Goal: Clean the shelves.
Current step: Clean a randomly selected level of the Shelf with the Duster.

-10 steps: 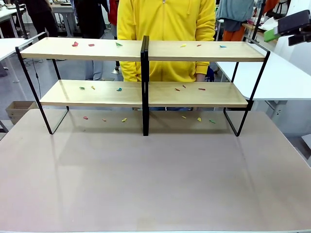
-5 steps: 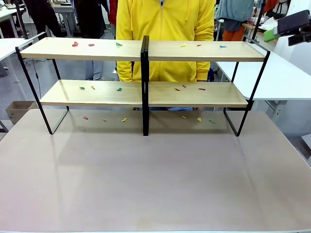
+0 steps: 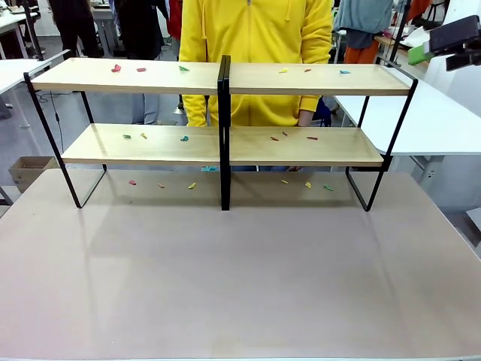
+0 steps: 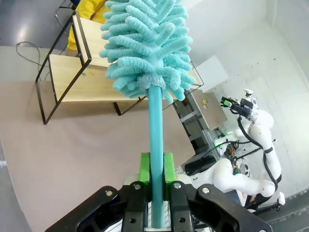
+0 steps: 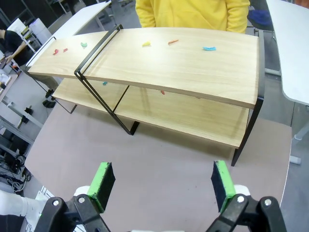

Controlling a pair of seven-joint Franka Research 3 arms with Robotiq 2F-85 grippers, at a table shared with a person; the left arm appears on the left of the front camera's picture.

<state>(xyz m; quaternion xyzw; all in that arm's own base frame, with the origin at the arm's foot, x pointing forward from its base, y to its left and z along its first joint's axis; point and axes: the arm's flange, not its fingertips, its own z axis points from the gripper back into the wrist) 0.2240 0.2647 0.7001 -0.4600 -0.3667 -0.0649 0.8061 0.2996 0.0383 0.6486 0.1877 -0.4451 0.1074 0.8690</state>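
Note:
The shelves (image 3: pixel 150 77) stand across the far half of the table, two light-wood boards on a black frame with a centre post. Small coloured scraps (image 3: pixel 116 68) lie on both boards and on the table beneath. My left gripper (image 4: pixel 157 169) is shut on the handle of a teal fluffy duster (image 4: pixel 145 43), held upright off the end of the shelves (image 4: pixel 91 82). My right gripper (image 5: pixel 163 186) hangs open and empty above the right end of the shelves (image 5: pixel 193 67). In the front view it sits high at the right (image 3: pixel 432 49).
A person in a yellow hoodie (image 3: pixel 255 45) stands close behind the shelves, one hand at the lower board. White tables (image 3: pixel 443 120) flank both sides. The near part of the brown table (image 3: pixel 240 278) is bare. A cardboard box (image 3: pixel 26 171) sits on the floor at left.
The person behind the shelves shifted slightly, and a small teal bit now shows under the lower board near the centre post. My right gripper has not moved.

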